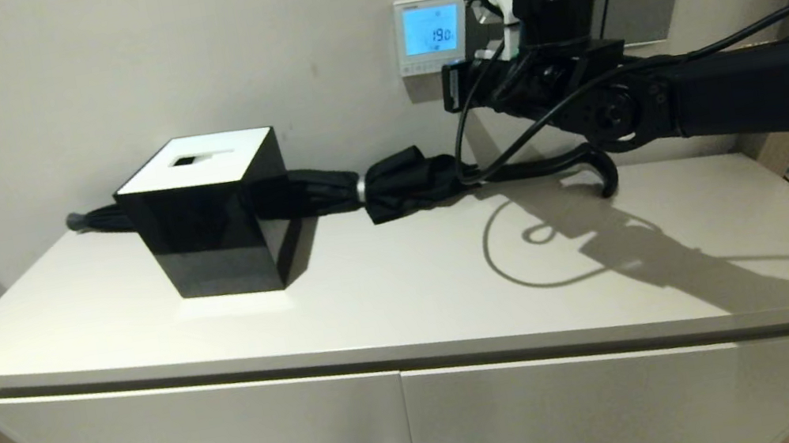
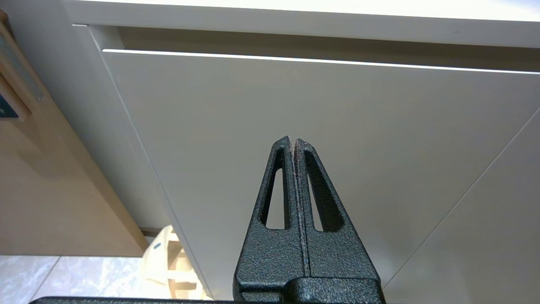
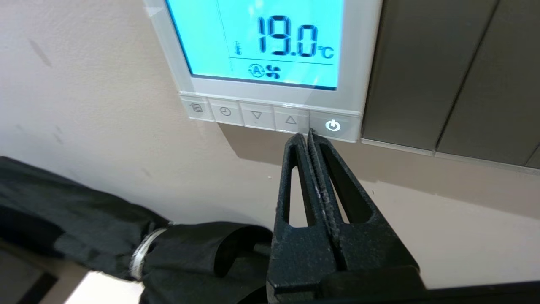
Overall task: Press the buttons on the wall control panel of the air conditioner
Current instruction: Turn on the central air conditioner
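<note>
The air conditioner's wall control panel (image 1: pixel 431 31) is a white square thermostat on the wall, with its screen lit light blue and reading 19.0. In the right wrist view the panel (image 3: pixel 270 42) fills the top, with the buttons (image 3: pixel 257 115) in a row along its bottom edge; the power key (image 3: pixel 333 125) glows. My right gripper (image 3: pixel 304 136) is shut and empty. Its tips are at the lower edge of the row, between the up-arrow key (image 3: pixel 290 120) and the power key; I cannot tell if they touch. In the head view it (image 1: pixel 460 74) sits under the panel's right corner.
Dark grey switch plates (image 1: pixel 643 3) adjoin the panel on the right (image 3: pixel 443 71). A black box (image 1: pixel 209 212) and a folded black umbrella (image 1: pixel 404 180) lie on the white cabinet top (image 1: pixel 406 292) below. My left gripper (image 2: pixel 293 140) is parked, shut, before the cabinet door (image 2: pixel 211 126).
</note>
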